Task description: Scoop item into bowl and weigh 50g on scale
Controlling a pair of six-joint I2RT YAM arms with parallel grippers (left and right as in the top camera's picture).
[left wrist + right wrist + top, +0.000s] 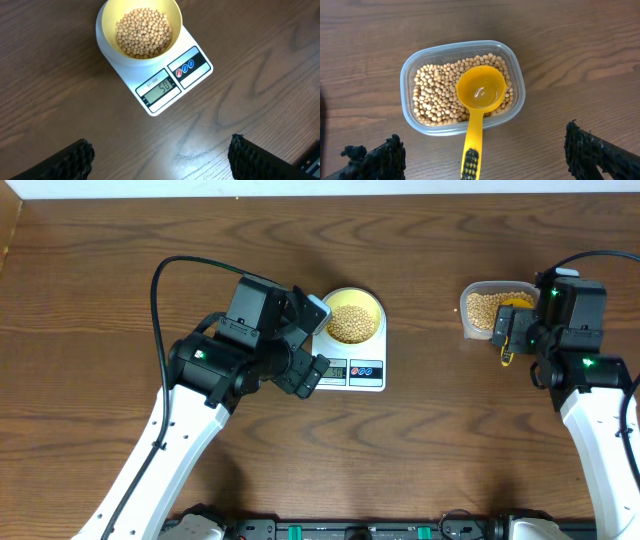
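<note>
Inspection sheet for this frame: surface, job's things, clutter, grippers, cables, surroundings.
Surface: brown wood-grain table.
Job's things: pale-yellow bowl sits on the white scale and holds beans; the display reads 50. The clear tub on the right holds spare beans and the empty yellow scoop, its handle over the rim.
Clutter: nothing seen.
Grippers: left gripper open, above bare table beside the scale; right gripper open, above the scoop handle, not touching it.
Cables: left cable and right cable, both black, arch off the arms.
Surroundings: black rig base along the near edge.
</note>
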